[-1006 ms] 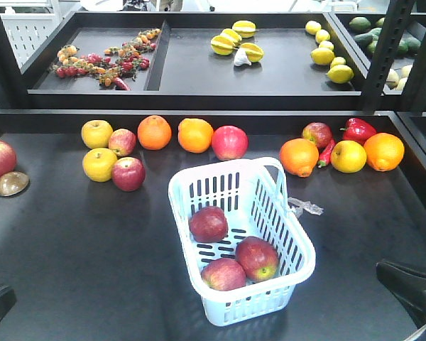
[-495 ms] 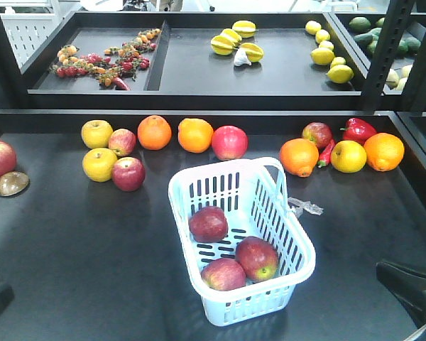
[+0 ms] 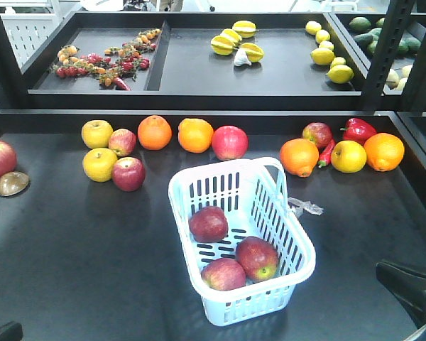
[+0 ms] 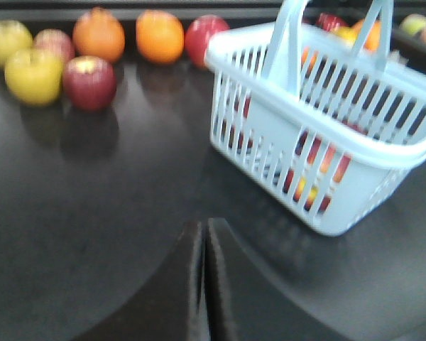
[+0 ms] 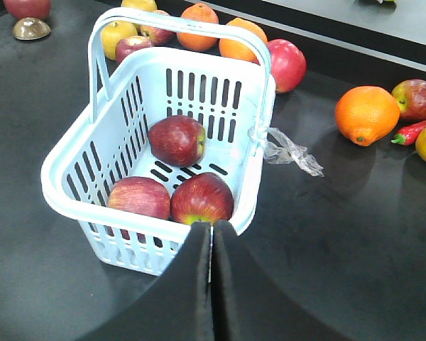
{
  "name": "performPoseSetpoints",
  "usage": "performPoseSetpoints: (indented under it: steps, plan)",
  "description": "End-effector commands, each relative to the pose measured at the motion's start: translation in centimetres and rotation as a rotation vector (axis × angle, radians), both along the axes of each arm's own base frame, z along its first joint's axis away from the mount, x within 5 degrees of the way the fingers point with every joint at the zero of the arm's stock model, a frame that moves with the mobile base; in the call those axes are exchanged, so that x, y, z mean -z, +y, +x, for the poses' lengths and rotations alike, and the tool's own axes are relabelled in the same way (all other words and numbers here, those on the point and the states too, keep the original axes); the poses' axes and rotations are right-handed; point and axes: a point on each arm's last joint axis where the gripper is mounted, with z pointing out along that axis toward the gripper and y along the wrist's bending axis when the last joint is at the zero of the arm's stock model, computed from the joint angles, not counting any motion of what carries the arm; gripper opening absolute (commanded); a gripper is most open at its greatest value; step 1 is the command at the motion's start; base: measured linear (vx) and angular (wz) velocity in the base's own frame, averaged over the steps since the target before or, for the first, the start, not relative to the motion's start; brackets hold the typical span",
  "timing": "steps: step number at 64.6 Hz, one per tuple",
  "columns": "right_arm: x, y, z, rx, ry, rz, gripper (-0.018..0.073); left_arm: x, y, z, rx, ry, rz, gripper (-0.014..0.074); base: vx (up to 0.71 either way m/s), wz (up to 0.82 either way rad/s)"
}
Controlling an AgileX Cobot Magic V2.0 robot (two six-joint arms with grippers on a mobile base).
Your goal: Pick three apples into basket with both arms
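Note:
The pale blue basket (image 3: 296, 238) stands on the black table, handle upright. Three dark red apples lie inside: one at the back (image 3: 208, 224), two at the front (image 3: 256, 257) (image 3: 223, 274). The right wrist view shows the same apples (image 5: 177, 140) (image 5: 202, 198) (image 5: 139, 197) inside the basket (image 5: 128, 222). My right gripper (image 5: 211, 226) is shut and empty, just short of the basket's near corner. My left gripper (image 4: 204, 224) is shut and empty, low over bare table, with the basket (image 4: 319, 135) ahead to its right. Only dark arm tips show in the front view's bottom corners.
Along the table's back lie yellow apples (image 3: 99, 163), red apples (image 3: 229, 142), oranges (image 3: 154, 132) and a red pepper (image 3: 358, 129). A plastic scrap (image 3: 305, 207) lies by the basket's right side. A brown object (image 3: 11, 183) sits far left. A raised shelf (image 3: 199, 96) holds more fruit.
In the front view the left arm's dark tip has sunk lower into the bottom left corner. The basket, the apples and the right arm have not moved.

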Motion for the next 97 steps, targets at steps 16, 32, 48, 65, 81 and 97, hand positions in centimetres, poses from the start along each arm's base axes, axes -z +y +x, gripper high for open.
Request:
performPoseSetpoints:
  steps: [16, 32, 48, 65, 81, 97]
  plan:
    - [-1.2, -0.1, 0.4, 0.035, -0.065, 0.031, -0.0005, -0.8, 0.7, 0.7, -0.087, -0.198, 0.06, -0.0006, 0.0, 0.0]
    - [-1.2, -0.1, 0.4, 0.035, -0.065, 0.031, -0.0005, -2.3, 2.4, -0.4, -0.296, -0.411, 0.082, -0.0006, 0.0, 0.0]
    - [-1.2, -0.1, 0.4, 0.034, -0.062, 0.031, -0.0005, -3.0, 3.4, -1.0, -0.466, -0.508, 0.118, -0.0006, 0.0, 0.0]
    - [-1.2, -0.1, 0.4, 0.034, -0.062, 0.031, -0.0005, -3.2, 3.7, -1.1, -0.514, -0.525, 0.099, -0.0006, 0.0, 0.0]
    - [-1.2, -0.1, 0.4, 0.034, -0.062, 0.031, -0.0005, -3.2, 3.7, -1.1, -0.514, -0.525, 0.096, -0.0006, 0.0, 0.0]
    - [-1.2, -0.1, 0.4, 0.034, -0.062, 0.031, -0.0005, -3.2, 3.7, -1.1, -0.514, -0.525, 0.096, -0.0006, 0.0, 0.0]
